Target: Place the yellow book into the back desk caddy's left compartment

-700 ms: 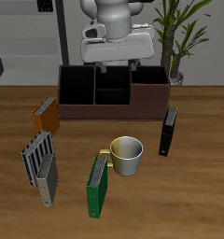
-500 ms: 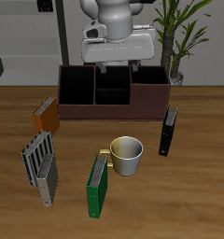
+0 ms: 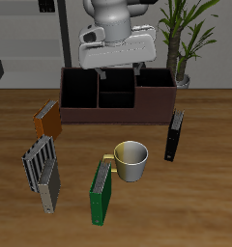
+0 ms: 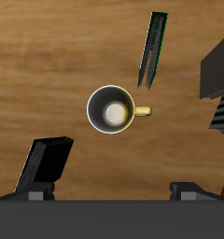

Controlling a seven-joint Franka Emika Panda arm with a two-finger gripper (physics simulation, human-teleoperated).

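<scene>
We see the two-finger gripper (image 3: 119, 70) apparently wide open and empty, high above the wide dark-brown wooden back desk caddy (image 3: 116, 94), since the slim orange-looking yellow book (image 3: 50, 185) awaits at the left, near the caddy.

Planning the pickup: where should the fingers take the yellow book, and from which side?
Probably its upper edge, from above. The yellow book stands on edge and is slim, so the fingers can span its thickness; the striped book stands just in front of it.
</scene>
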